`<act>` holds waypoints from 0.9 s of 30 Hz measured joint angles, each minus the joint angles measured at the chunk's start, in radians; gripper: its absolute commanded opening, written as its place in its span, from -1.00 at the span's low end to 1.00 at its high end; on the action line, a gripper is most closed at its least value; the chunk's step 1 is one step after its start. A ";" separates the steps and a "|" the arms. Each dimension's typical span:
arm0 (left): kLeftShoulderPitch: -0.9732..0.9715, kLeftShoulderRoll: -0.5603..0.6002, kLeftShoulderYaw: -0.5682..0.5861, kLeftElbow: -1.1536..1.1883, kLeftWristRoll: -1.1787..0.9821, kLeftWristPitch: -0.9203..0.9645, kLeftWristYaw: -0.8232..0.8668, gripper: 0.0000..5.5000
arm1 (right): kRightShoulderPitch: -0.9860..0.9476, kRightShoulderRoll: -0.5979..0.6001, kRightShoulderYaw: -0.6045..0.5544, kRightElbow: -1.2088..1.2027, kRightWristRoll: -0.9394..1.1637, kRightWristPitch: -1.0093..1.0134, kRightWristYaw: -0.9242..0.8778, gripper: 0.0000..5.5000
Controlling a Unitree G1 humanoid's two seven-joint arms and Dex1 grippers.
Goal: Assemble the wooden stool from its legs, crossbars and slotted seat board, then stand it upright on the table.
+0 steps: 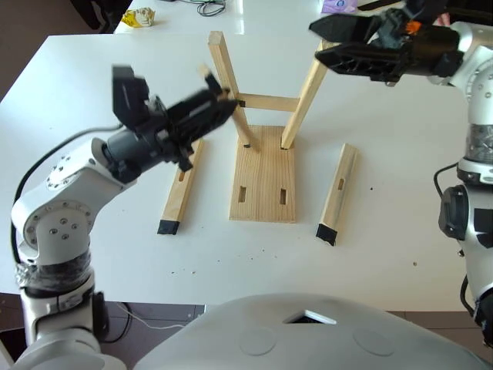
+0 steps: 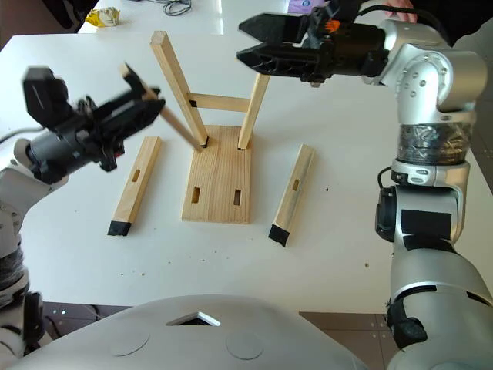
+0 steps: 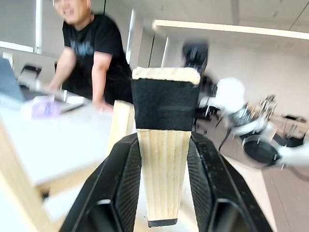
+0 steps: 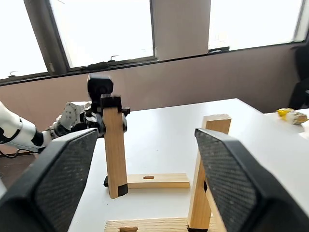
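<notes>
My left hand [image 2: 142,106] is clamped on a crossbar [image 3: 163,169], tilted in the air beside the board [image 1: 263,181]. The board lies flat on the surface [image 1: 92,77] with two upright legs [image 1: 304,92] slotted in. My right hand [image 2: 243,41] hangs wide open above them. The wood looks light, stiff and unlikely to slip, so I would grip the flat faces mid-length.

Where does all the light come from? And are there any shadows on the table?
Right wrist view: big windows glow white behind the table. Left wrist view: a long ceiling light shines overhead. Left eye view: the table is evenly bright, with only a soft shadow beside a loose leg.
</notes>
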 measured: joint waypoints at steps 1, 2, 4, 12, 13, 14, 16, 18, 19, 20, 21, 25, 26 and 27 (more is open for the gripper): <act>0.039 0.040 -0.001 0.001 0.058 -0.018 -0.072 -0.52 | 0.042 -0.002 -0.021 -0.047 0.001 -0.006 -0.026 0.33; 0.059 0.070 -0.007 0.007 0.104 -0.037 -0.124 -0.52 | 0.073 -0.005 -0.038 -0.080 0.006 -0.004 -0.049 0.33; 0.088 0.148 -0.032 0.062 0.248 -0.122 -0.261 -0.52 | 0.141 -0.002 -0.100 -0.160 0.030 0.001 -0.122 0.33; 0.021 0.244 -0.127 0.426 0.610 -0.513 -0.619 -0.52 | 0.327 0.052 -0.175 -0.332 0.067 -0.009 -0.324 0.33; 0.015 0.244 -0.128 0.461 0.625 -0.542 -0.640 -0.52 | 0.333 0.053 -0.178 -0.332 0.067 -0.014 -0.337 0.33; 0.007 0.244 -0.127 0.489 0.633 -0.560 -0.648 -0.52 | 0.334 0.053 -0.180 -0.332 0.067 -0.017 -0.347 0.33; -0.008 0.243 -0.118 0.524 0.646 -0.583 -0.651 -0.52 | 0.334 0.050 -0.182 -0.327 0.067 -0.020 -0.354 0.33; -0.015 0.241 -0.105 0.539 0.650 -0.608 -0.651 -0.52 | 0.332 0.045 -0.182 -0.309 0.067 -0.024 -0.353 0.33; -0.016 0.236 -0.103 0.546 0.651 -0.622 -0.651 -0.52 | 0.328 0.043 -0.181 -0.294 0.067 -0.028 -0.350 0.33; -0.017 0.229 -0.104 0.553 0.655 -0.635 -0.651 -0.52 | 0.324 0.042 -0.180 -0.283 0.066 -0.032 -0.348 0.33; -0.019 0.220 -0.106 0.566 0.668 -0.651 -0.651 -0.52 | 0.314 0.042 -0.176 -0.266 0.065 -0.043 -0.345 0.33; -0.016 0.204 -0.112 0.610 0.698 -0.694 -0.650 -0.52 | 0.278 0.042 -0.156 -0.233 0.059 -0.067 -0.336 0.33; -0.009 0.204 -0.110 0.623 0.710 -0.707 -0.650 -0.52 | 0.277 0.042 -0.151 -0.228 0.059 -0.070 -0.333 0.33; 0.003 0.204 -0.106 0.633 0.717 -0.710 -0.650 -0.52 | 0.277 0.042 -0.148 -0.223 0.059 -0.071 -0.331 0.33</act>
